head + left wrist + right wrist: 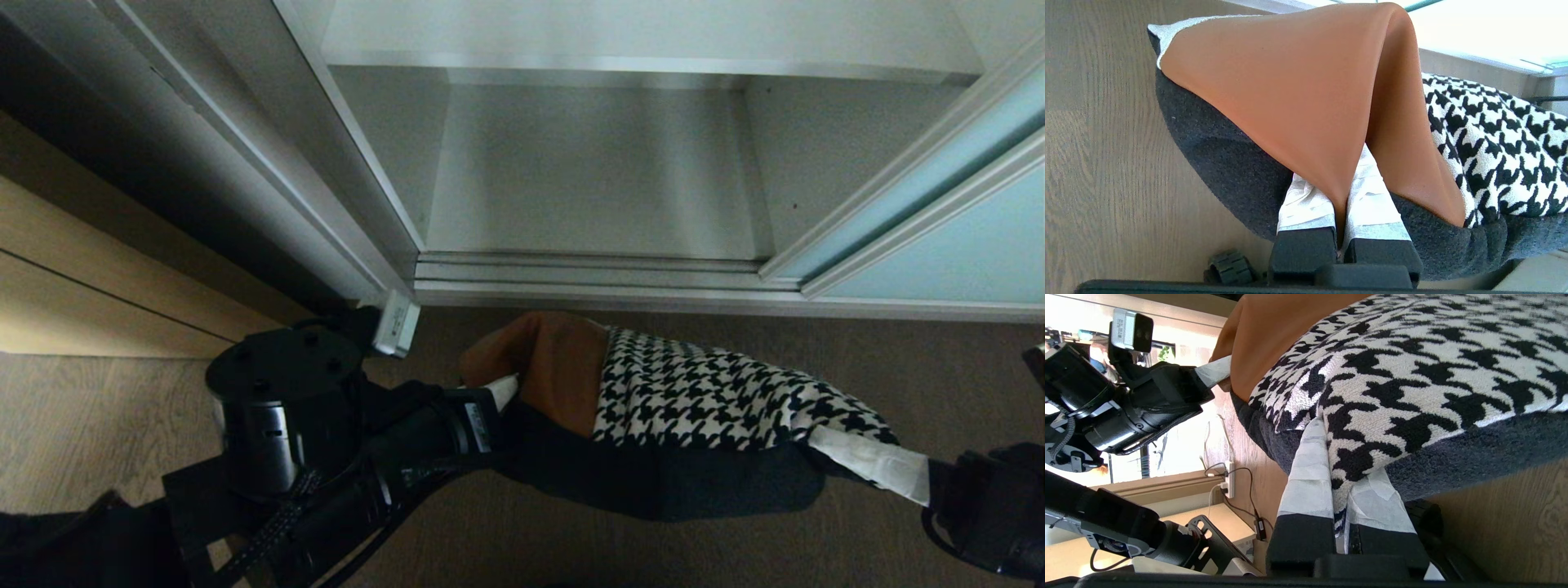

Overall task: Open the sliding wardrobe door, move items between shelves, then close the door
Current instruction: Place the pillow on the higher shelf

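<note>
The cushion [694, 384], with a tan leather part, a houndstooth part and a black edge, hangs level above the floor in front of the open wardrobe. My left gripper [506, 392] is shut on a fold of the tan leather [1340, 183] at the cushion's left end. My right gripper [865, 457] is shut on the houndstooth corner [1339, 465] at the right end. The sliding wardrobe door [939, 269], pale aqua glass in a silvery frame, stands slid to the right. A white shelf [637, 61] spans the top of the opening, above the bare lower compartment [596, 188].
The silvery door track [588, 278] runs along the wardrobe's foot just beyond the cushion. A light wooden panel [82, 286] stands at the left. A power strip with cables [1229, 479] lies on the wood floor behind me. My left arm [1126, 400] shows in the right wrist view.
</note>
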